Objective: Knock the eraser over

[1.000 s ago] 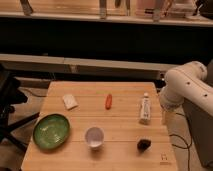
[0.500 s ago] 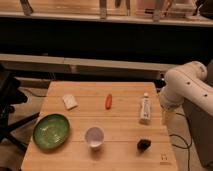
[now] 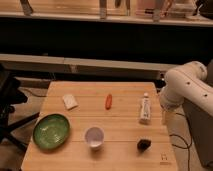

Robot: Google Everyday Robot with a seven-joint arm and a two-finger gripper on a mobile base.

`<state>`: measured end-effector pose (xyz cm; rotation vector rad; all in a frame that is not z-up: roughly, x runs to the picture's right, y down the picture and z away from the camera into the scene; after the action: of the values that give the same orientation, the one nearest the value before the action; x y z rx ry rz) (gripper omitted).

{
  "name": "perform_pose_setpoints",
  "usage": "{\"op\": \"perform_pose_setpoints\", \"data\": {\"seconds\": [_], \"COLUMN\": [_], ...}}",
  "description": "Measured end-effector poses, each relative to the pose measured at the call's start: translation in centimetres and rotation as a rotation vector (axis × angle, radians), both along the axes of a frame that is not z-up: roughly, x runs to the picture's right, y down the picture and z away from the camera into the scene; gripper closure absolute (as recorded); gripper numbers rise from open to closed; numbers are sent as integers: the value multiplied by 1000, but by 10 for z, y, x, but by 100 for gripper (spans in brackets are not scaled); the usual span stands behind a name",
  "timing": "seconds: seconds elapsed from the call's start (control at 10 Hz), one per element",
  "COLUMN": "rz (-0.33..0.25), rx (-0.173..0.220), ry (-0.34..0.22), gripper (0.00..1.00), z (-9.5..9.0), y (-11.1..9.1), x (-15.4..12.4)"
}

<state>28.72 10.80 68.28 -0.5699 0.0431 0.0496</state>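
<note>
Eraser (image 3: pixel 144 145) stands near worktop (image 3: pixel 122 125) front; pincer (image 3: pixel 164 117), state untellable, at right edge, should nudge its top sideways.

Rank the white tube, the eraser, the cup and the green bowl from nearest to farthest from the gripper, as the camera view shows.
The gripper hangs at the right edge of the table.
1. white tube, right beside it.
2. eraser, at the front right.
3. cup, at the front centre.
4. green bowl, at the front left.
</note>
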Motion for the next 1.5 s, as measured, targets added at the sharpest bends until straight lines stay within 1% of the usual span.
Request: {"op": "perform_pose_setpoints", "data": {"seconds": [0.5,0.6,0.8,0.9,1.2,1.4,1.5], "rz": [0,-5,-13,-12,-24,-31,-34], "rx": [-1,-9,-18,-21,-30,-35,-36], "ry": [0,0,-3,-1,-13,-27,-32], "gripper": [20,20,20,20,20,20,20], "z": [0,-1,0,-2,-1,-3,-3], "y": [0,7,34,42,49,62,64], "x": [0,0,-1,0,-2,-1,-4]}}
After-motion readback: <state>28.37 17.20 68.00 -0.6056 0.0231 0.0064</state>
